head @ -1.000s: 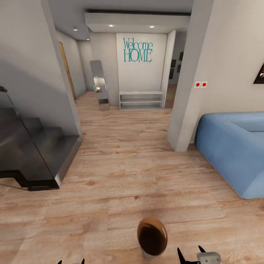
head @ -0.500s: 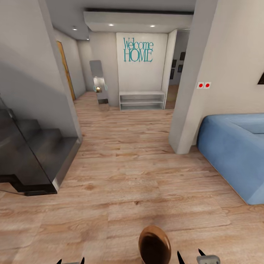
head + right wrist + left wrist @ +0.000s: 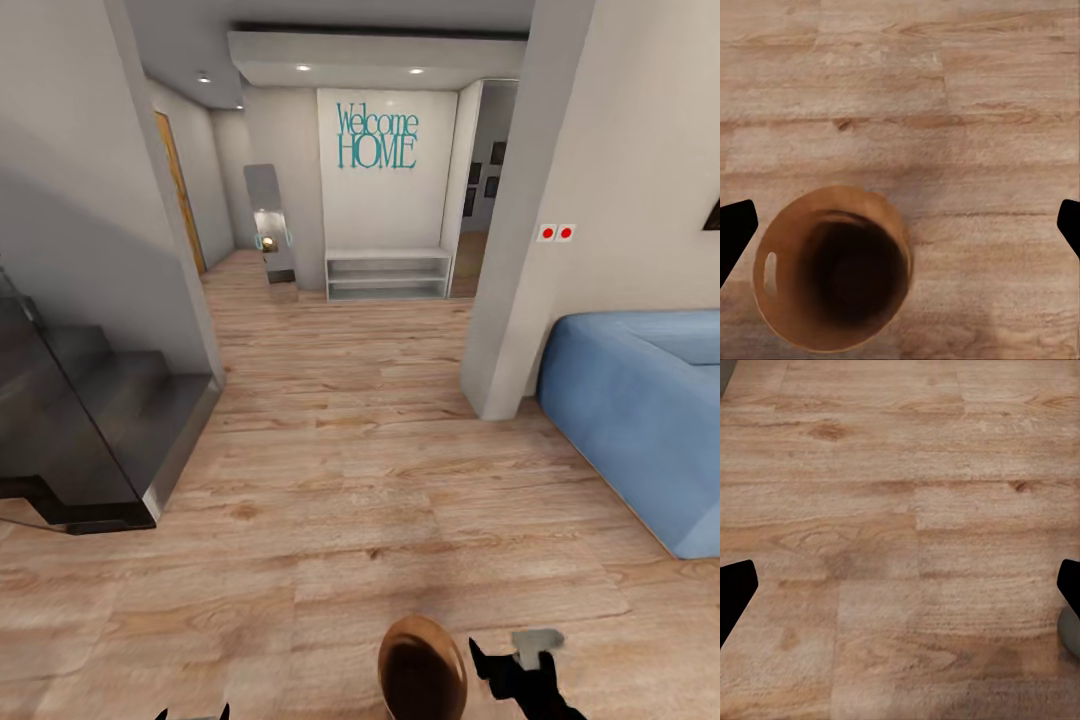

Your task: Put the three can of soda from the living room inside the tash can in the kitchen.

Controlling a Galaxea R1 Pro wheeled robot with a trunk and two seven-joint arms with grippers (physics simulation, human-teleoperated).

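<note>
The tash can (image 3: 422, 668), a brown round bin with a dark inside, stands on the wood floor at the near edge of the head view. The right wrist view looks straight down into the tash can (image 3: 832, 271), and I see nothing in it. My right gripper (image 3: 503, 668) hovers just right of the bin, and its fingers (image 3: 736, 231) are spread wide, so it is open. My left gripper (image 3: 192, 714) is low at the left, open over bare floorboards (image 3: 900, 510). The cans of soda are out of view.
A blue sofa (image 3: 640, 420) stands at the right, beside a grey wall corner (image 3: 500, 330). Dark stairs with a glass panel (image 3: 90, 420) are at the left. A hallway leads ahead to a white shelf (image 3: 386, 274) under a "Welcome HOME" sign (image 3: 376, 136).
My right gripper has risen and swung left toward the bin. The view shifted slightly a second ago and has since held still.
</note>
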